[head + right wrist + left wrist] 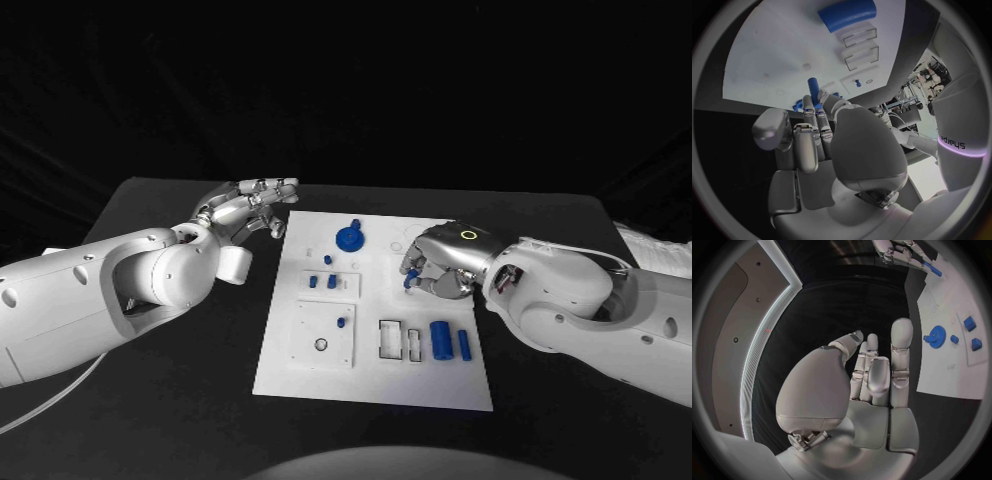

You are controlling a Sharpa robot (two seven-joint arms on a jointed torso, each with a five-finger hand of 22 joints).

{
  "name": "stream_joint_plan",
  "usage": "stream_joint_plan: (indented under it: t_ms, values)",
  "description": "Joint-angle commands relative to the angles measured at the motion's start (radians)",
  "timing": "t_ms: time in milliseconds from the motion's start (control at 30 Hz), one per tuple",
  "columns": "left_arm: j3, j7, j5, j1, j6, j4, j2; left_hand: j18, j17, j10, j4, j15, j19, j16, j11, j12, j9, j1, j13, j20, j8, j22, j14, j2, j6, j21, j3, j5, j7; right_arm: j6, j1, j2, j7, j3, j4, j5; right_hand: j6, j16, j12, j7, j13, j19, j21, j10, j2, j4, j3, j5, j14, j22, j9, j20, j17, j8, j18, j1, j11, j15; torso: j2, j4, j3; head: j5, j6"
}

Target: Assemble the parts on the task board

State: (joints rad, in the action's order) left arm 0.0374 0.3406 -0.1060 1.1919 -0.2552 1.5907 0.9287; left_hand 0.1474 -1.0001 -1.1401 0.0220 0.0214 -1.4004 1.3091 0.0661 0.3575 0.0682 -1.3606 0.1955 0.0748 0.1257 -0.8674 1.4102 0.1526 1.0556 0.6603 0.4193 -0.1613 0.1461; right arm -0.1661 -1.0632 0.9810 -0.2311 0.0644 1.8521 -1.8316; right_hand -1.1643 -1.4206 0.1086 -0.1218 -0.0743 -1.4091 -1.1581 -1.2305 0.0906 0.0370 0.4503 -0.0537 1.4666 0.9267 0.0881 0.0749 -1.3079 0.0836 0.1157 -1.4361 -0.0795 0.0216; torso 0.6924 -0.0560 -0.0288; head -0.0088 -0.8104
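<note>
1. Starting nearest you: the task board point(433, 385) lay flat on the black table point(159, 400), its near edge bare.
2. A big blue cylinder point(441, 340) and a slimmer blue cylinder point(464, 344) lay side by side just right of two rectangular slots point(391, 339) on the near right part of the board.
3. On the near left, you had a raised square plate point(309, 330) with a small blue peg point(340, 322) standing in it and a dark ring point(320, 346) close by.
4. Farther up, two small blue blocks point(323, 283) sat on a smaller plate, with another small blue piece point(329, 261) just beyond it.
5. Your right hand point(437, 266) was over the board's right middle, fingers curled down. It pinched a short blue pin point(812, 87) at the fingertips point(822, 96); the left wrist view showed the same pin sticking out of the far hand.
6. A blue gear point(351, 238) sat near the far edge of the board, a little left of centre, clear of both hands.
7. Your left hand point(248, 208) was off the board, beside its far left corner, over the table. Fingers point(901, 347) were extended and slightly apart, holding nothing, touching no part.
</note>
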Motion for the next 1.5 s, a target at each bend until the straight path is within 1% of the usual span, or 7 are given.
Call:
stream_joint_plan:
  t_ms: [33,333,600,733,800,1033,1500]
  values:
    - [-0.001,0.005,0.003,0.000,0.014,0.000,-0.003,0.012,0.001,0.009,-0.004,-0.004,-0.005,0.003,0.000,0.006,0.000,0.000,0.001,0.002,0.003,0.001,0.000,-0.009,-0.005,-0.006,-0.003,-0.004,0.001,-0.017,-0.006,-0.001,0.004,0.001,0.037,0.030,-0.007,-0.004,-0.006,-0.001,0.000,0.000,-0.006,-0.034,-0.001,-0.002,0.005,-0.003,0.062,0.002,-0.001,-0.004,-0.027,0.002,0.004,-0.008,0.027,0.009,0.000,0.0006,0.0006,0.003,0.002]
    - [-0.001,0.006,0.003,0.000,0.016,-0.001,-0.010,0.012,0.002,0.011,-0.004,-0.004,-0.005,0.003,0.000,0.008,0.000,-0.001,0.002,0.002,0.004,0.002,0.000,-0.011,-0.005,-0.007,-0.002,-0.004,0.001,-0.028,-0.001,-0.083,0.029,0.001,0.071,0.041,-0.006,-0.003,-0.009,-0.003,0.000,0.000,-0.006,-0.033,0.000,-0.006,0.010,-0.004,0.062,0.000,-0.001,-0.005,-0.026,0.001,0.004,-0.008,0.026,0.008,0.001,-0.0024,-0.0012,0.016,0.001]
    - [-0.001,0.006,0.003,0.000,0.019,-0.002,-0.015,0.012,0.002,0.011,-0.004,-0.004,-0.005,0.003,0.000,0.008,0.000,-0.001,0.002,0.002,0.004,0.002,0.000,-0.011,-0.005,-0.007,-0.002,-0.004,0.001,-0.016,0.048,-0.203,0.060,-0.010,0.020,0.029,-0.006,-0.004,-0.012,-0.004,0.000,0.001,-0.005,-0.033,0.000,-0.009,0.014,-0.005,0.062,0.000,-0.001,-0.005,-0.027,-0.001,0.004,-0.008,0.025,0.008,0.002,-0.0015,-0.0010,0.038,-0.005]
    - [-0.001,0.006,0.003,0.000,0.019,-0.001,-0.017,0.012,0.002,0.011,-0.004,-0.004,-0.005,0.003,0.000,0.008,0.000,-0.001,0.002,0.002,0.004,0.002,0.000,-0.011,-0.005,-0.007,-0.002,-0.004,0.001,-0.008,0.077,-0.243,0.073,-0.017,-0.011,0.027,-0.005,-0.004,-0.014,-0.005,0.000,0.001,-0.005,-0.033,0.000,-0.011,0.017,-0.006,0.062,-0.001,-0.002,-0.005,-0.026,-0.002,0.004,-0.008,0.024,0.007,0.003,-0.0023,-0.0015,0.048,-0.011]
    - [-0.001,0.006,0.003,0.000,0.019,-0.001,-0.016,0.012,0.002,0.011,-0.004,-0.004,-0.005,0.003,0.000,0.008,0.000,-0.001,0.002,0.002,0.004,0.002,0.000,-0.011,-0.005,-0.007,-0.002,-0.004,0.001,-0.005,0.091,-0.259,0.078,-0.020,-0.025,0.026,-0.005,-0.004,-0.015,-0.005,0.000,0.001,-0.005,-0.033,0.000,-0.012,0.018,-0.007,0.062,-0.001,-0.002,-0.005,-0.027,-0.002,0.004,-0.008,0.024,0.007,0.002,-0.0001,-0.0007,0.055,-0.013]
    - [-0.001,0.006,0.003,0.000,0.019,-0.002,-0.017,0.012,0.002,0.011,-0.004,-0.004,-0.005,0.003,0.000,0.008,0.000,-0.001,0.002,0.002,0.004,0.002,0.000,-0.011,-0.005,-0.007,-0.002,-0.004,0.001,0.011,0.114,-0.295,0.088,-0.025,-0.063,0.025,-0.004,-0.004,-0.016,-0.006,0.000,0.001,-0.005,-0.032,0.000,-0.013,0.020,-0.008,0.062,-0.001,-0.002,-0.005,-0.027,-0.003,0.004,-0.007,0.023,0.007,0.002,-0.0018,-0.0002,0.061,-0.019]
    - [-0.001,0.004,0.003,0.000,0.021,-0.004,-0.019,0.012,0.002,0.011,-0.004,-0.004,-0.005,0.003,0.000,0.008,0.000,-0.001,0.002,0.002,0.004,0.002,0.000,-0.011,-0.005,-0.007,-0.002,-0.004,0.001,0.039,0.126,-0.317,0.092,-0.028,-0.085,0.025,-0.004,-0.004,-0.017,-0.007,0.000,0.002,-0.005,-0.032,0.000,-0.014,0.020,-0.008,0.062,-0.002,-0.002,-0.005,-0.027,-0.003,0.004,-0.007,0.023,0.007,0.002,0.0006,0.0001,0.067,-0.026]
